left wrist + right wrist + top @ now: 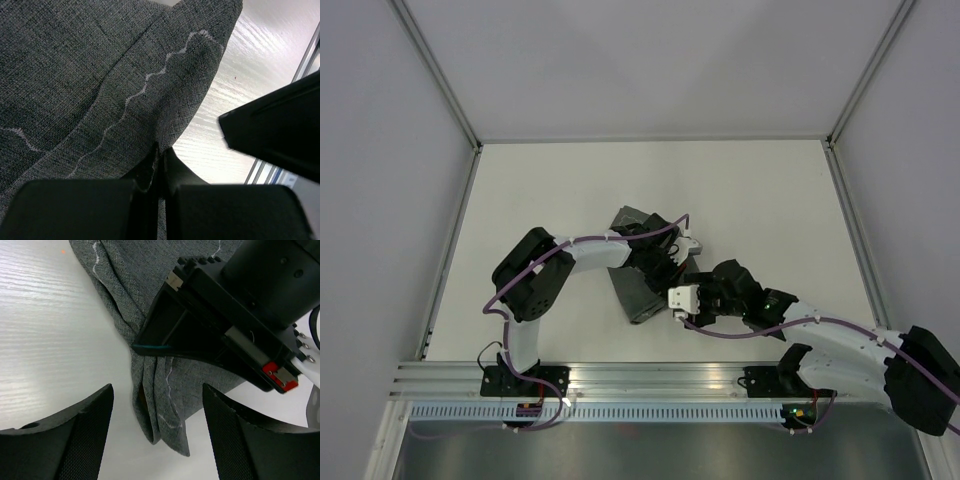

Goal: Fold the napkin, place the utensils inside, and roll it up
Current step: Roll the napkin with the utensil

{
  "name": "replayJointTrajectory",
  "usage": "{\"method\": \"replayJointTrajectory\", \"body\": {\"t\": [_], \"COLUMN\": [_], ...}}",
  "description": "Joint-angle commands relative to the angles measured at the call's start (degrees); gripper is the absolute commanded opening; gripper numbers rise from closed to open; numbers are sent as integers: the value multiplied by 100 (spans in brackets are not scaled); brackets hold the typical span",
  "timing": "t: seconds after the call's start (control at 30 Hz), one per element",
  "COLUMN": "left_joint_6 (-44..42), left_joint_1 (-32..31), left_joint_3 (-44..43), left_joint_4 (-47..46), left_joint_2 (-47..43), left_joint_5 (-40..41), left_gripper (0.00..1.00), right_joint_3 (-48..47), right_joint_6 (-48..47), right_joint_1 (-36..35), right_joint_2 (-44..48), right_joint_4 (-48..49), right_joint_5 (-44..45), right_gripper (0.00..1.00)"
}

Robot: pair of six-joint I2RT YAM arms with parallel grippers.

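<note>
The dark grey napkin (632,290) lies bunched in loose folds at the middle of the white table (770,200). My left gripper (660,262) sits over its right part and is shut on a fold of the fabric, as the left wrist view (161,160) shows, with the napkin (100,90) and its wavy light stitching spreading away from the fingers. My right gripper (676,300) is open just right of the napkin's near corner. In the right wrist view it (157,388) straddles the napkin's layered near end (165,400) without touching it, below the left gripper (225,325). No utensils show.
An aluminium rail (650,380) runs along the table's near edge by the arm bases. White enclosure walls with metal posts (450,90) bound the table on the left, right and back. A black part of the right arm (280,130) hangs close beside the left gripper.
</note>
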State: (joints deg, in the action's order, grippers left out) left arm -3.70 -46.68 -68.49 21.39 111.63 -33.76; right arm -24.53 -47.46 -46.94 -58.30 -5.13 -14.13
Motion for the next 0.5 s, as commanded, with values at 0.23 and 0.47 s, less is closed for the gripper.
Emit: {"method": "replayJointTrajectory", "body": {"t": [0.23,0.47], "left_joint_6": [-183,-227], "left_joint_1": [-17,-17], "left_joint_3": [204,213], "left_joint_4": [428,436], "left_joint_2": [183,210], "left_joint_5": [1,-26], "left_gripper": [2,2], "right_joint_3": [115,133], "right_joint_6": [-132,-97], "right_joint_1": [-333,-439], "right_joint_2": [-1086,-1403], "right_joint_4": [1382,1602], "right_joint_5": [798,903], "right_gripper": [77,77]}}
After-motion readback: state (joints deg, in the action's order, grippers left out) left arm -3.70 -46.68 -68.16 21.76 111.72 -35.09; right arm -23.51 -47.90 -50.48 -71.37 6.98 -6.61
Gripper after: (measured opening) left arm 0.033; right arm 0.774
